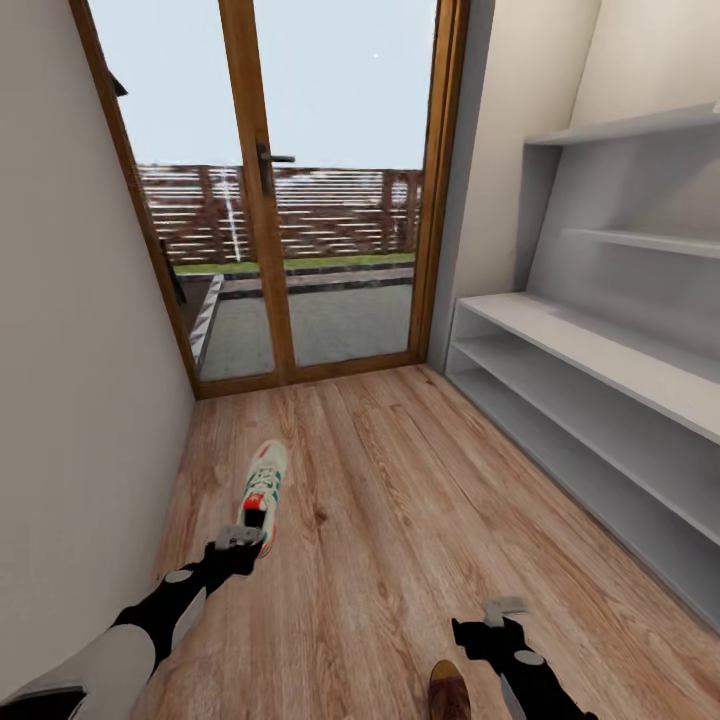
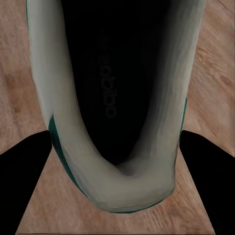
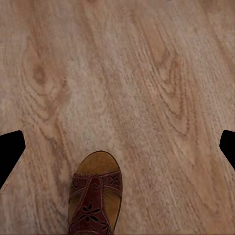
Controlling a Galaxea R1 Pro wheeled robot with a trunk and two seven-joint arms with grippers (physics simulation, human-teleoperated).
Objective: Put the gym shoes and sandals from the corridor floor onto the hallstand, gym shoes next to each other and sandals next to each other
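Left gripper (image 1: 243, 541): closed on the gym shoe's (image 1: 263, 493) heel, on the corridor floor (image 1: 400, 500) near the left wall.
Right gripper (image 1: 503, 613): spread, above a sandal (image 1: 449, 690).
Risk: heel collar might slip if pinched shallow.

Looking down along my left tool, I can read one word: "adidas", printed in faint dark letters on the black insole inside the gym shoe (image 2: 115, 98). The letters run lengthwise along the footbed. Nothing else I see carries any readable text, number or sign.
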